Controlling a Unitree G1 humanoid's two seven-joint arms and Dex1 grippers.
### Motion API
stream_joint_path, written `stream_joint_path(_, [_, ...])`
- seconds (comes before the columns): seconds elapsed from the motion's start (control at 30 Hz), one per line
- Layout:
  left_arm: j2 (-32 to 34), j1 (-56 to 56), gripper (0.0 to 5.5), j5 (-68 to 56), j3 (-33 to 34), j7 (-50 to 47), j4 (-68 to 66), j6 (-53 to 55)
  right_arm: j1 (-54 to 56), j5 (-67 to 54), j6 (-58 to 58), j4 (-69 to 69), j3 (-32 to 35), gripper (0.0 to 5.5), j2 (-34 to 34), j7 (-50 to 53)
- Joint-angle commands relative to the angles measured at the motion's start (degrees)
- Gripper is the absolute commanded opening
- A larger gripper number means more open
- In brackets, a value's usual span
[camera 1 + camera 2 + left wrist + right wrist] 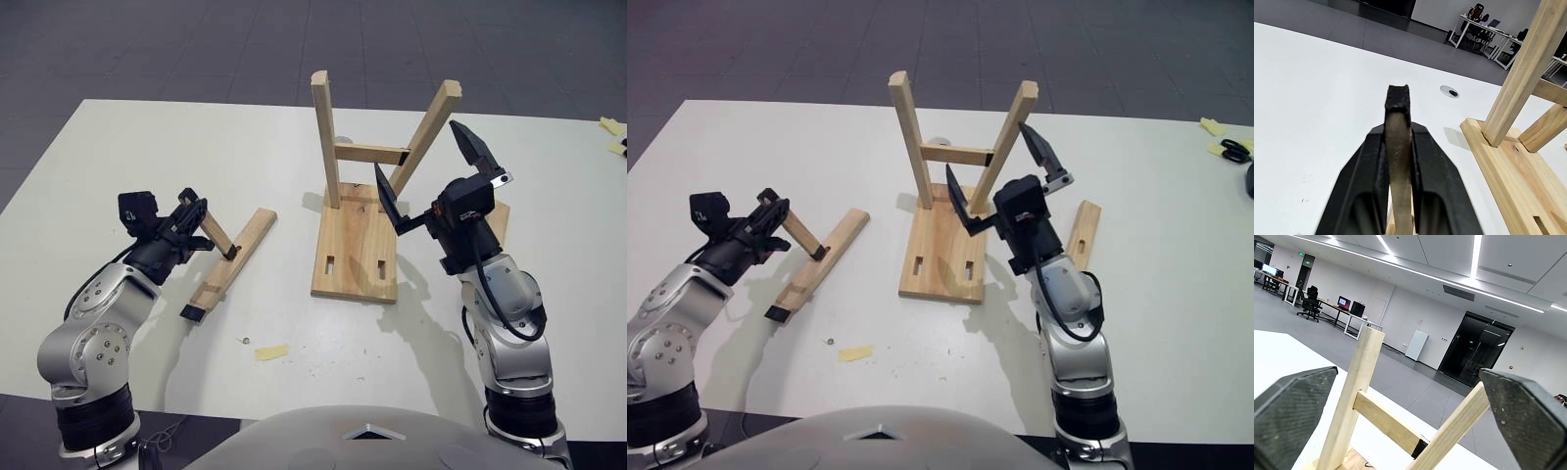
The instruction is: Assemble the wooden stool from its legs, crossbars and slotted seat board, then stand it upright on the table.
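**Stool, wooden, part-built**

Seat board [358,245] lies flat on the surface [147,147], leg frame [370,153] standing in it. Left tool [196,225] is clamped on the crossbar in the loose leg piece [240,253]. Right tool [419,157] gapes wide, empty. Likely light and rigid; grip mid-leg.

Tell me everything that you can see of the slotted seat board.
The slotted seat board is a rectangular plank of pale, bare-looking wood. It lies flat on the white table, near the middle. Two legs stand at its far end, spreading apart upward, joined by a crossbar. Two small slots at its near end are empty. The table and these legs touch it; the loose leg piece lies apart, to its left.
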State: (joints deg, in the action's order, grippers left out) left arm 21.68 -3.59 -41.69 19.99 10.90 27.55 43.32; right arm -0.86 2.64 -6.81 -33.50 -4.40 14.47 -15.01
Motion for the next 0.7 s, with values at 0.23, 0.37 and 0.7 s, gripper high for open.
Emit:
stream_joint_path(0.23, [0.45, -0.52, 0.41, 3.09, -2.62, 1.61, -1.85, -2.03, 1.6, -0.98, -0.12, 1.18, 0.68, 5.4, 0.71, -1.15])
stream_joint_path(0.37, [0.87, -4.42, 0.41, 5.51, -4.63, 3.38, -1.36, -3.71, 1.94, -1.15, -0.19, 1.23, 0.88, 5.4, 0.79, -1.27])
stream_joint_path(0.7, [2.88, -11.44, 0.41, 15.34, -10.65, 8.16, -5.12, -14.41, 3.18, -1.74, -0.08, 2.05, 1.12, 5.4, 1.3, -1.66])
